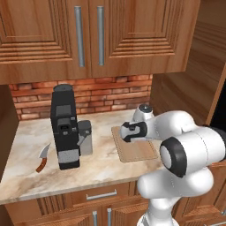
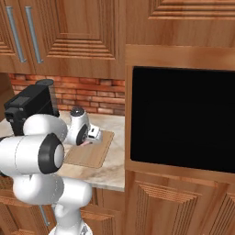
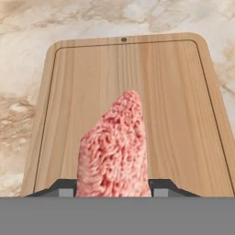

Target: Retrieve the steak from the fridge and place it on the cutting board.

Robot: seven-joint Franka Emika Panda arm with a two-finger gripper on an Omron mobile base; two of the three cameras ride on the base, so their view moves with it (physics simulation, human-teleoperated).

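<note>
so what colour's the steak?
Pinkish-red with paler mottling, on the steak; clearest in the hand view.

A black coffee machine point(image 1: 65, 128) stood at centre left on the beige marbled worktop point(image 1: 26, 172), with a small curved knife point(image 1: 43, 157) lying beside it at lower left. A red brick backsplash point(image 1: 101, 95) ran behind. Wooden cabinets point(image 1: 88, 33) filled the upper frame; a black panel point(image 2: 183, 119) occupied the right.

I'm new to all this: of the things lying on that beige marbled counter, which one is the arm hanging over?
The thin light-brown wooden cutting board, right of the black coffee machine. The curved knife lies far left. The pinkish-red steak, gripped in the jaws, hangs over the board.
</note>
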